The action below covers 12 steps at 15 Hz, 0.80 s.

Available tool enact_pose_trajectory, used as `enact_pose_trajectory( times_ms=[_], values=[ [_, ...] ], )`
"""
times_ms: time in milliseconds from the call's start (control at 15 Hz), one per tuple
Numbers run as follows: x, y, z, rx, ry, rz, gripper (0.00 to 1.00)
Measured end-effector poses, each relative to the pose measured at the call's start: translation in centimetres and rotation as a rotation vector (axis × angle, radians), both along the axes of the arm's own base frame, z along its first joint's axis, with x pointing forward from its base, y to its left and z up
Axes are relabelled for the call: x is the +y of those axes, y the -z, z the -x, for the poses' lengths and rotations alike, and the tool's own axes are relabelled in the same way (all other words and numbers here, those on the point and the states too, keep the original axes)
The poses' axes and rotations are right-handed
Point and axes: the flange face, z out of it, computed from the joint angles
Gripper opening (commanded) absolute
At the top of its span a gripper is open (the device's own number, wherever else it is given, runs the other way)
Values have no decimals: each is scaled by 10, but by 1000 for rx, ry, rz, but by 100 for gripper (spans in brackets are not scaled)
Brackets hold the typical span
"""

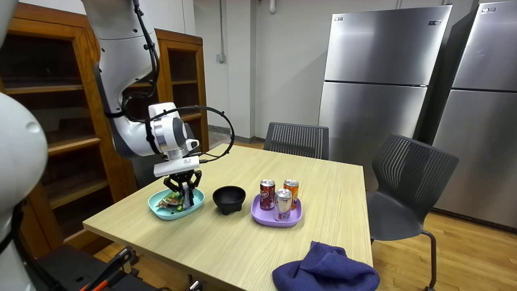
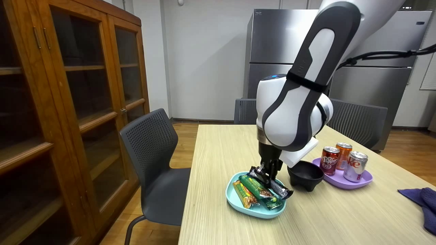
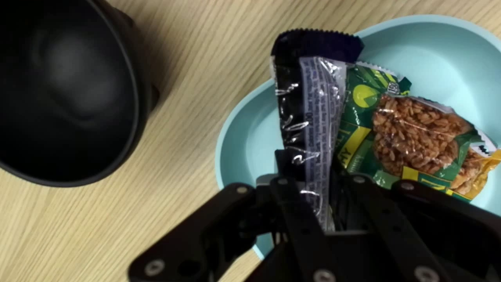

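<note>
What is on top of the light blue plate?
Green and yellow snack bars lie on the light blue plate. The gripper holds a dark, silvery bar over it. What's beneath the bars is covered, so I can't tell.

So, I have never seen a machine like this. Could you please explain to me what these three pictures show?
The machine is a white robot arm ending in a black gripper, which pinches things as two fingers do. Two pictures come from cameras outside the robot; the close-up comes from a camera on its wrist, looking down past the gripper.

The gripper is closed on a dark-wrapped bar at a turquoise plate, where green snack packets lie. The bar touches them.

On the same table stand a black bowl and a purple tray with three drink cans, and a crumpled navy cloth lies at the edge.
</note>
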Motion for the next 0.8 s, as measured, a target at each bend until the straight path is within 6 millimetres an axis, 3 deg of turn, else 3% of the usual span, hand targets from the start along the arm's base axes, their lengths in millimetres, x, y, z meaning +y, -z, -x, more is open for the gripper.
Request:
enact_pose_trajectory(
  times_ms=[67, 600, 800],
  values=[
    [0, 1, 0, 1, 6, 0, 46],
    [1, 7, -1, 4, 19, 0, 99],
    [2, 6, -1, 1, 17, -1, 100]
  ],
)
